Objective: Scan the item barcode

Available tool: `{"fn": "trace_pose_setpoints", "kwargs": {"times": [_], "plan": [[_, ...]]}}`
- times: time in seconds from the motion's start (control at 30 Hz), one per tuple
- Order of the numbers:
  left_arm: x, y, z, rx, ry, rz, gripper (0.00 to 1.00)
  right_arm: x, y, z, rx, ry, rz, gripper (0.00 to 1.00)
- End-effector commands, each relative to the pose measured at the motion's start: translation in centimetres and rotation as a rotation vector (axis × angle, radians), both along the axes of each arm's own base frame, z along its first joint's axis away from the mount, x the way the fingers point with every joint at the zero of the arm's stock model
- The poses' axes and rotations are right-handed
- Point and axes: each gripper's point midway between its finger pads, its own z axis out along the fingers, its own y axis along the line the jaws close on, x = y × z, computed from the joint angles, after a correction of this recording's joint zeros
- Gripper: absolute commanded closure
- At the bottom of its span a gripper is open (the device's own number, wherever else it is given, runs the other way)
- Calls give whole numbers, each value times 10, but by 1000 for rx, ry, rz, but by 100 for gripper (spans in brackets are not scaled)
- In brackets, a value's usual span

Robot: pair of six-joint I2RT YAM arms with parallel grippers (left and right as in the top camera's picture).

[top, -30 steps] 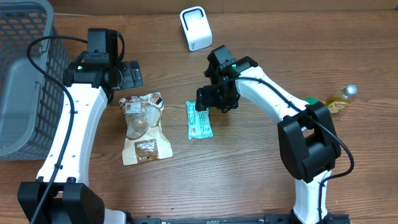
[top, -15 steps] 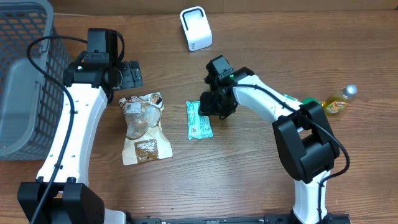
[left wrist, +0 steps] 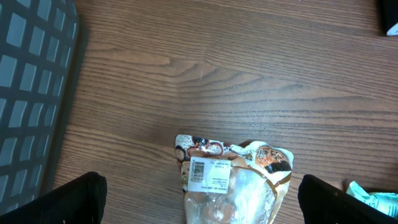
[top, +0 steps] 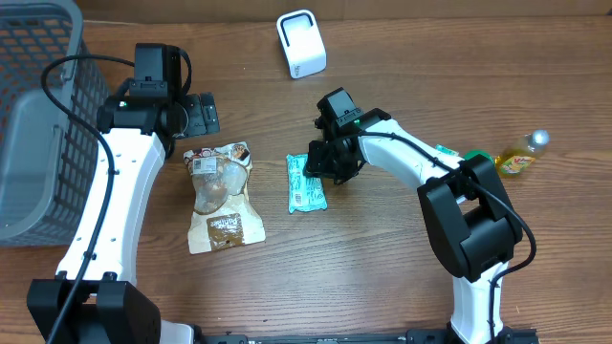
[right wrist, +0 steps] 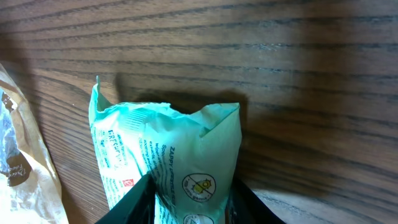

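A teal packet (top: 306, 187) lies flat mid-table, with a white label on its near half. My right gripper (top: 322, 164) is down on the packet's far end. In the right wrist view its two black fingers (right wrist: 134, 202) press both sides of the packet (right wrist: 186, 140), which bunches up between them. To the left lies a brown pouch (top: 222, 196) with a barcode sticker (left wrist: 199, 169). My left gripper (top: 203, 115) hovers wide open just behind the pouch (left wrist: 239, 186), holding nothing. The white scanner (top: 301, 43) stands at the table's far edge.
A grey plastic basket (top: 29, 115) fills the left side, its wall also showing in the left wrist view (left wrist: 31, 74). A small yellow bottle (top: 522, 155) and a green item (top: 475, 156) lie at the right, by my right arm's elbow.
My right gripper shifted slightly left and down onto the teal packet's far end and its jaws closed in on it. The left arm has not moved.
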Motion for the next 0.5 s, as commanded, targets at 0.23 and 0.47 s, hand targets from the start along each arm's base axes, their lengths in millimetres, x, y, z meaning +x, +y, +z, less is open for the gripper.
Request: {"fn": "trace_pose_setpoints", "kwargs": {"times": [0.23, 0.47], "plan": [[1, 4, 6, 17, -16, 2, 1, 9, -9, 18, 81, 12, -18, 96], [1, 4, 6, 17, -16, 2, 0, 14, -22, 88, 271, -74, 67, 96]]}}
